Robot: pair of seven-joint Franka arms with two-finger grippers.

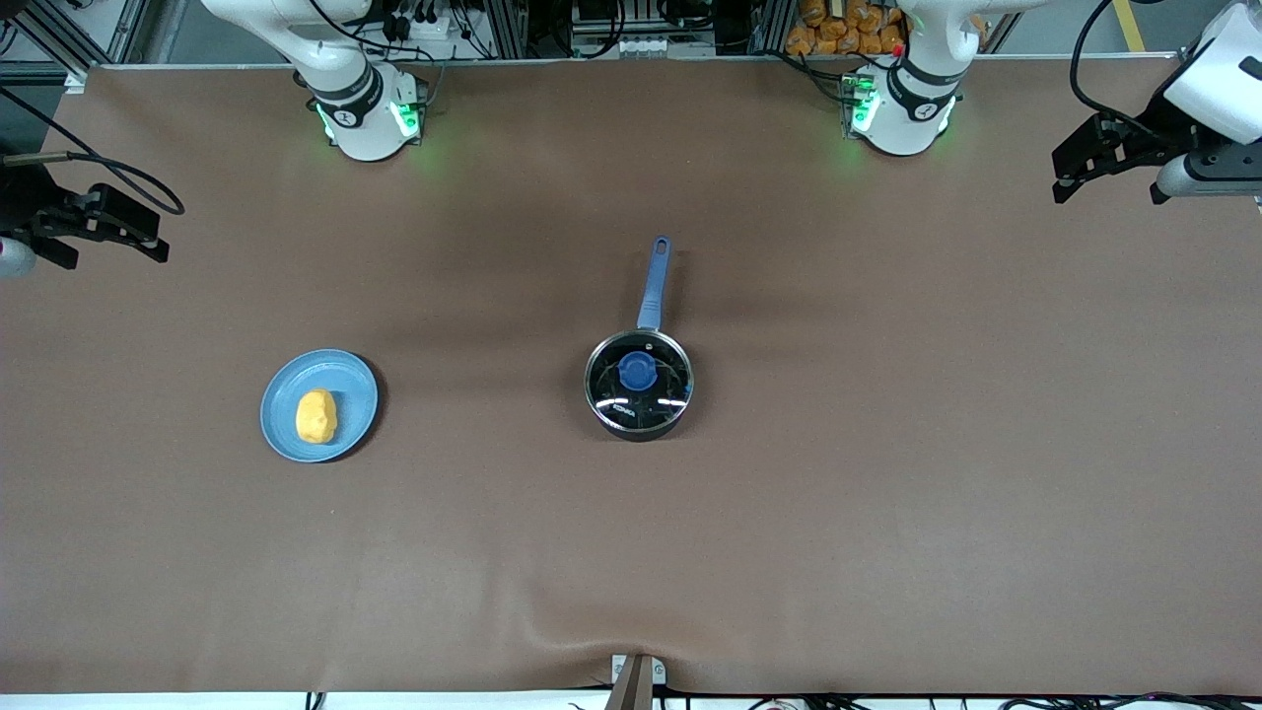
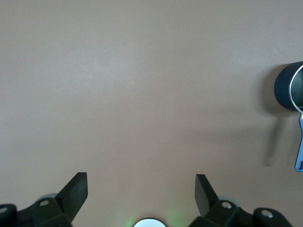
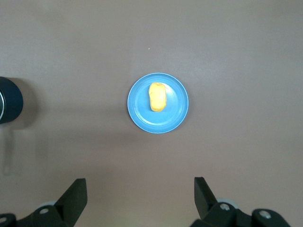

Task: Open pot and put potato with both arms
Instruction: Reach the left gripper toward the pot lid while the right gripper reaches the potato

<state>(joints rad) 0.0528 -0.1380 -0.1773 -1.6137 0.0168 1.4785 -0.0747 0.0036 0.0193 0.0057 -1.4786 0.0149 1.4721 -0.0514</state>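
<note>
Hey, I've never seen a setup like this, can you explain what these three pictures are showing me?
Two white robot arms stand at a brown table. One picture looks down from across the table; the other two come from cameras on each arm's wrist. On the table sit a pot with its glass lid on, and a potato on a blue plate, toward the right arm's end. The left gripper and right gripper hang open over the table's ends, holding nothing.
</note>
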